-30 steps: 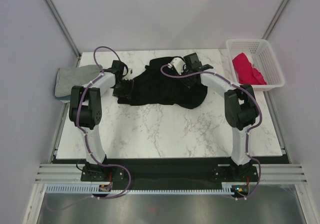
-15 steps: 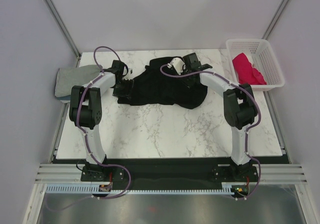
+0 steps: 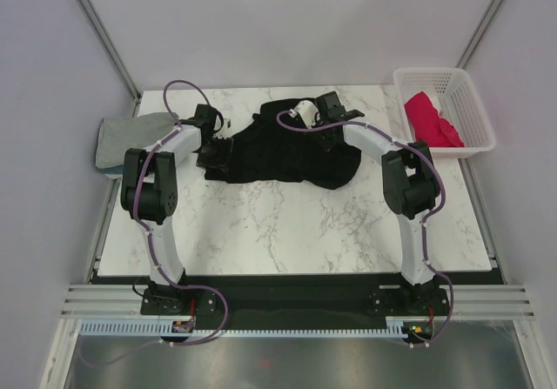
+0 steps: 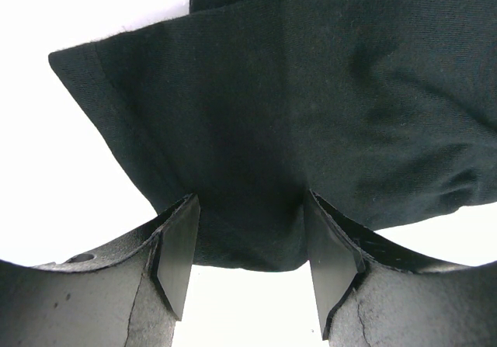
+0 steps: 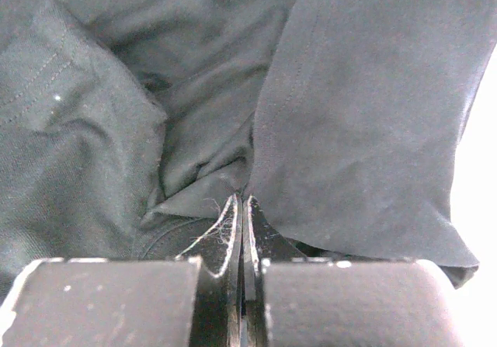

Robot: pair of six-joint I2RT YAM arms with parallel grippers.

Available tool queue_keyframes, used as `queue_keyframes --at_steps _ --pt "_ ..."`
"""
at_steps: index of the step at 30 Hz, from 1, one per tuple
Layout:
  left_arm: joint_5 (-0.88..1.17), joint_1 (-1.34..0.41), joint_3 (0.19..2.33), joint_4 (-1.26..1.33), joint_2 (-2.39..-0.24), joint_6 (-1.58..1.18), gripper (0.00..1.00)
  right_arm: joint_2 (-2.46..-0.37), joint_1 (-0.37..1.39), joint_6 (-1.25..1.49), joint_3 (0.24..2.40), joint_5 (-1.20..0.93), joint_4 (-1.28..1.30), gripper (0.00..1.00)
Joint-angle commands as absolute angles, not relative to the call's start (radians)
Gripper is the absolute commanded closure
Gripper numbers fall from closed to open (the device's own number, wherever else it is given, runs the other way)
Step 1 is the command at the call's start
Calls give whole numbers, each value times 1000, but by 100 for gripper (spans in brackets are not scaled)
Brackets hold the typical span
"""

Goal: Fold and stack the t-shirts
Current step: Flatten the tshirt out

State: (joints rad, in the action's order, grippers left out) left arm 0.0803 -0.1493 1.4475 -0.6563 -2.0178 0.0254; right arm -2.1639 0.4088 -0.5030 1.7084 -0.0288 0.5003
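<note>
Right hand (image 3: 324,117) has shifted left near the far edge of the white marble counter (image 3: 287,232), pinching large black cloth t-shirt (image 3: 283,156); left hand (image 4: 248,265) spread around its hem.

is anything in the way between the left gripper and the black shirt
Nothing visible. The left gripper is open, its fingers either side of an edge of the black t-shirt, cloth directly between them.

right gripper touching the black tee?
Touching. In the right wrist view, the right gripper is closed on a fold of the black t-shirt, with the cloth pinched at its fingertips.
</note>
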Motion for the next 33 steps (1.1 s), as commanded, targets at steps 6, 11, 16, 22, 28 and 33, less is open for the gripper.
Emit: queue_keyframes --at_steps 6,11,16,22,28,33 --pt "98 -160 1459 -643 -2049 12 37 -2097 405 -575 1804 63 492 100" --pt "100 -164 1466 -643 -2054 12 37 -2086 374 -595 1882 103 492 100" --pt "68 -170 1496 -649 -2052 21 37 -2098 357 -617 1937 149 489 100" --pt "-57 -163 1684 -658 -2085 100 36 -2097 328 -637 1970 218 468 100" --pt "-92 -161 1870 -669 -2174 153 34 -2066 292 -647 2003 290 436 100" --pt "-83 -164 1895 -670 -2232 149 34 -1994 275 -661 1974 319 425 100"
